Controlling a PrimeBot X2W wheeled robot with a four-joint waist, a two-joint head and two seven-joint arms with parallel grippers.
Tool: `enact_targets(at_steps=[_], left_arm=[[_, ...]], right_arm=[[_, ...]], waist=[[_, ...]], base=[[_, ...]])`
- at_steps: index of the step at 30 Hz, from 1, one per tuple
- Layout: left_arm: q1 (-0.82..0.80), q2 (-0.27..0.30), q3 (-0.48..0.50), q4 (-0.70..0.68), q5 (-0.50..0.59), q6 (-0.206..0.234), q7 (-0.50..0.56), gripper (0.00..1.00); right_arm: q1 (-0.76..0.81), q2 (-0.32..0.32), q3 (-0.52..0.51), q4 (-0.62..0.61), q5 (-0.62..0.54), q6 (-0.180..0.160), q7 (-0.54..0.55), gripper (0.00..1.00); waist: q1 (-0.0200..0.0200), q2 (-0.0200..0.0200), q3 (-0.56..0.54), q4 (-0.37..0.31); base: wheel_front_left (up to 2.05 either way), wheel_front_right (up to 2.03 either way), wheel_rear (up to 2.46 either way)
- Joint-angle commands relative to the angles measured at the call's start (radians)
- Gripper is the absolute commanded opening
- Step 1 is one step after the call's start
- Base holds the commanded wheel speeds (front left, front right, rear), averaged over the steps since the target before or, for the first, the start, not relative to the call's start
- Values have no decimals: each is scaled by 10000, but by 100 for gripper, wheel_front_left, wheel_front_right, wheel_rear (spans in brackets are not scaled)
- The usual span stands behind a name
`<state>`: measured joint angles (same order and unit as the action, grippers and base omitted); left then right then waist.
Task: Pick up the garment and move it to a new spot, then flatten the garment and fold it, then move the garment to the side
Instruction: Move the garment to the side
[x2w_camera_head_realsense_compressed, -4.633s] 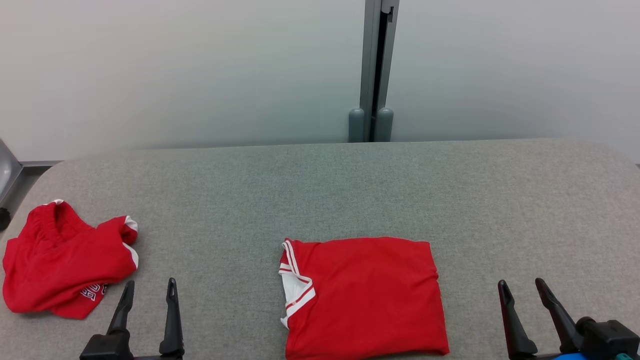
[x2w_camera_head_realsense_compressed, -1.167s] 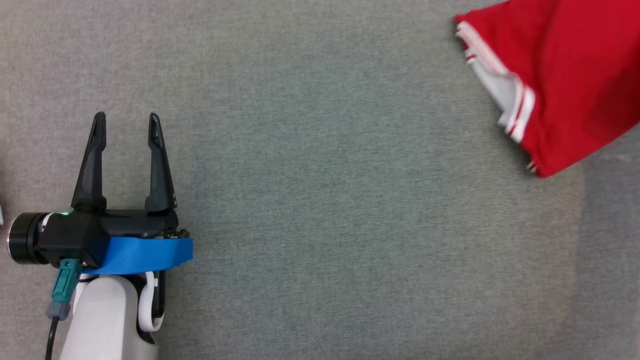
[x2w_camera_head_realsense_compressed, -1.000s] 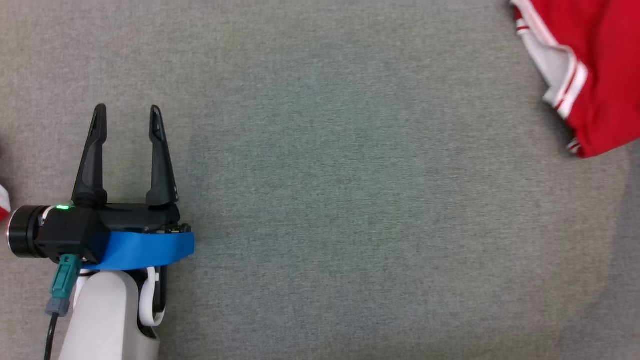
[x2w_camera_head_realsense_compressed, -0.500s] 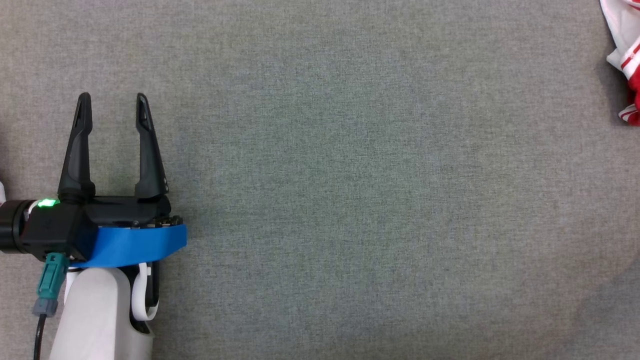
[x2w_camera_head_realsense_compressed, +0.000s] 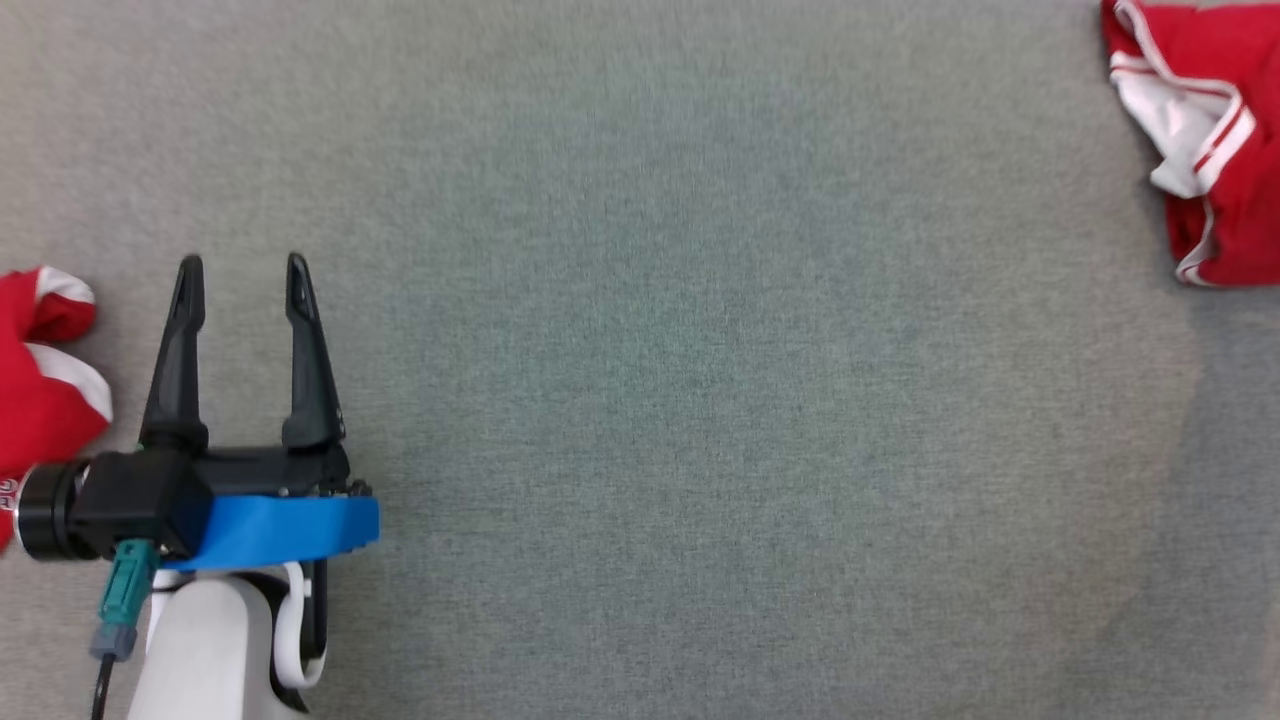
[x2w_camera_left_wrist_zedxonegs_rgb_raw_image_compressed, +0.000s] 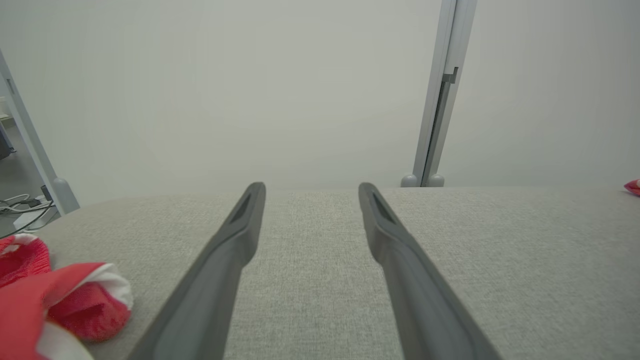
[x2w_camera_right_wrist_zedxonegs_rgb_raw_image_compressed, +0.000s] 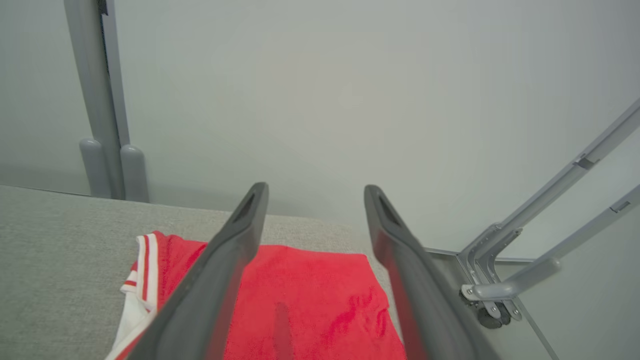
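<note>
A folded red garment (x2w_camera_head_realsense_compressed: 1215, 150) with white-striped trim lies on the grey table at the head view's upper right edge. In the right wrist view it (x2w_camera_right_wrist_zedxonegs_rgb_raw_image_compressed: 300, 295) lies flat below my right gripper (x2w_camera_right_wrist_zedxonegs_rgb_raw_image_compressed: 315, 189), which is open with nothing between its fingers. My left gripper (x2w_camera_head_realsense_compressed: 242, 265) stands open over bare table at the lower left; in its own wrist view the left gripper (x2w_camera_left_wrist_zedxonegs_rgb_raw_image_compressed: 310, 187) holds nothing. A second, crumpled red garment (x2w_camera_head_realsense_compressed: 40, 370) sits just left of it, seen in the left wrist view as a red and white heap (x2w_camera_left_wrist_zedxonegs_rgb_raw_image_compressed: 60, 305).
The grey fabric table (x2w_camera_head_realsense_compressed: 700, 400) spreads between the two garments. Beyond the folded garment the table's right edge drops off to a metal frame (x2w_camera_right_wrist_zedxonegs_rgb_raw_image_compressed: 530, 270). A pale wall with a grey post (x2w_camera_left_wrist_zedxonegs_rgb_raw_image_compressed: 440, 100) stands behind the table's far edge.
The folded garment slid toward the right edge of the head view and now rests at the upper right. The view has shifted, bringing the crumpled garment in at the left. My left gripper stays open.
</note>
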<state>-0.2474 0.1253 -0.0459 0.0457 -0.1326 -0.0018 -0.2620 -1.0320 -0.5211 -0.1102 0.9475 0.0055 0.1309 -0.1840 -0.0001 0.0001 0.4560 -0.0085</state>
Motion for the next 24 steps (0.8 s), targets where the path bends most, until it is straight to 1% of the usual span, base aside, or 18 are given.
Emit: enact_targets(at_steps=[1,5,7,9,10,13,16,17,20,24], left_arm=[[244,10,65,66,-53,22,-40,100],[740,-13,152,257,-86,25,-34,100],[1023,-11,205,336,-126,24,-33,100],[1309,-4,226,421,-141,21,-33,100],[1584,-1,242,488,-153,29,-34,100],[1983,1,220,583,-142,56,-33,100],[2291,12,199,652,-160,106,-23,100],[2291,12,199,652,-160,106,-23,100],[2580,25,191,693,-199,142,31,100],[2844,45,169,755,-262,122,118,100]], right_arm=[[290,310,264,-162,158,-1,-228,100],[934,900,1095,-675,716,-2,-612,100],[1358,1253,1666,-1042,974,-1,-689,100],[1865,1472,2147,-1469,1315,-2,-751,100],[2427,1681,2546,-1871,1610,-2,-772,100],[3253,1984,2986,-2450,2032,-1,-794,100],[4072,2223,3105,-2995,2320,-1,-797,100],[4072,2223,3105,-2995,2320,-1,-797,100],[4925,2462,3023,-3554,2501,-1,-796,100],[6068,2672,2571,-4385,2574,-1,-659,100]], waist=[[1,-1,-463,-189],[1,-1,-1312,-151],[1,-1,-1707,-149],[1,-1,-2112,-126],[1,-1,-2490,-107],[1,-1,-2966,-99],[1,-1,-3350,-115],[1,-1,-3350,-115],[1,-1,-3665,-162],[1,-1,-4009,-196]], base=[[0,0,0],[0,0,0],[0,0,0],[0,0,0],[0,0,0],[0,0,0],[0,0,0],[0,0,0],[0,0,0],[0,0,0]])
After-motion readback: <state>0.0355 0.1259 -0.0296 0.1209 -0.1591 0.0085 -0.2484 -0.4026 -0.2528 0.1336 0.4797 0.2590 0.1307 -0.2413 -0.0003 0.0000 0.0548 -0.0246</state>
